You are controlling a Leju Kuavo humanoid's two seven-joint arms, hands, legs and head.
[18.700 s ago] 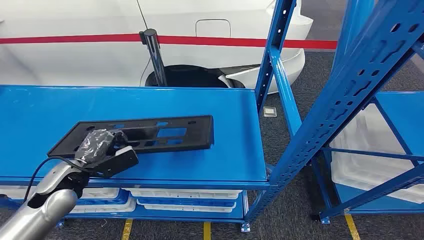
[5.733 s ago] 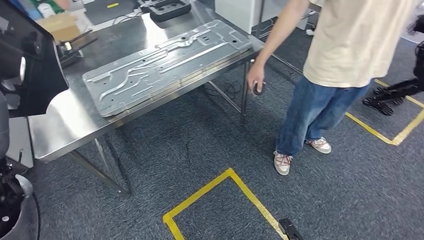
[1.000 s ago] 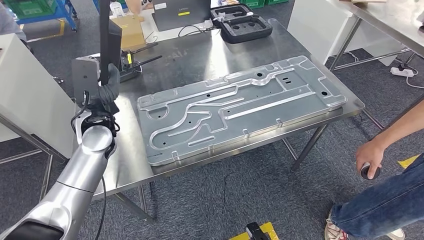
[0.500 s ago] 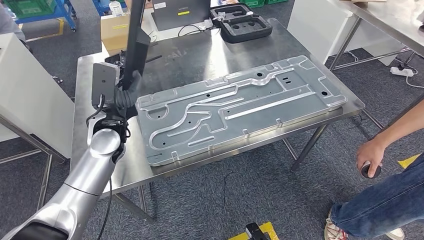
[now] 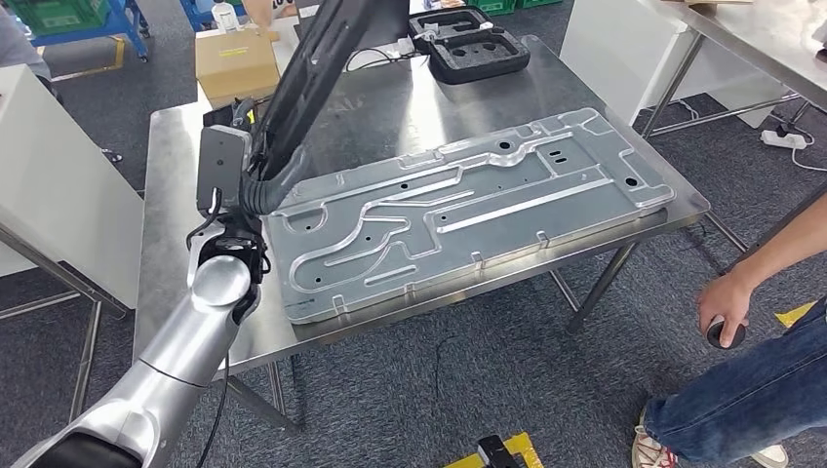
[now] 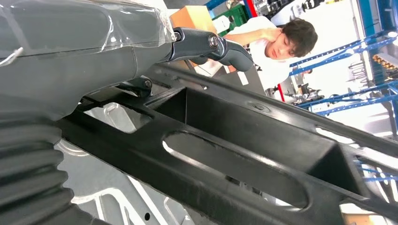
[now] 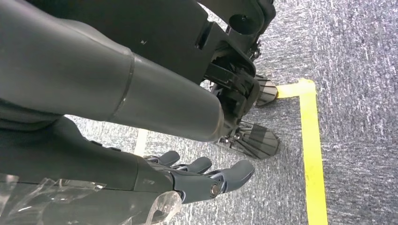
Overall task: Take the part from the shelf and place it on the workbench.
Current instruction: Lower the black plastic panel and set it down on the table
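Holding part (image 5: 322, 58) tilted above desk (image 5: 171, 210), left robot hand (image 5: 255, 185) clamped on lower end for lowering; right robot hand (image 7: 197, 180) hanging, fingers apart.

My left hand (image 5: 255, 183) is dark grey, gripping a long black slotted plastic part (image 5: 317, 68). Below lies a silver embossed metal panel (image 5: 458, 210) on the shiny steel workbench (image 5: 171, 234); the carpet (image 7: 356, 70) is speckled grey with a yellow line (image 7: 312, 154).

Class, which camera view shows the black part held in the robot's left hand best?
The head view: the black part rises slanted from the left hand above the workbench. The left wrist view shows its slotted underside close up.
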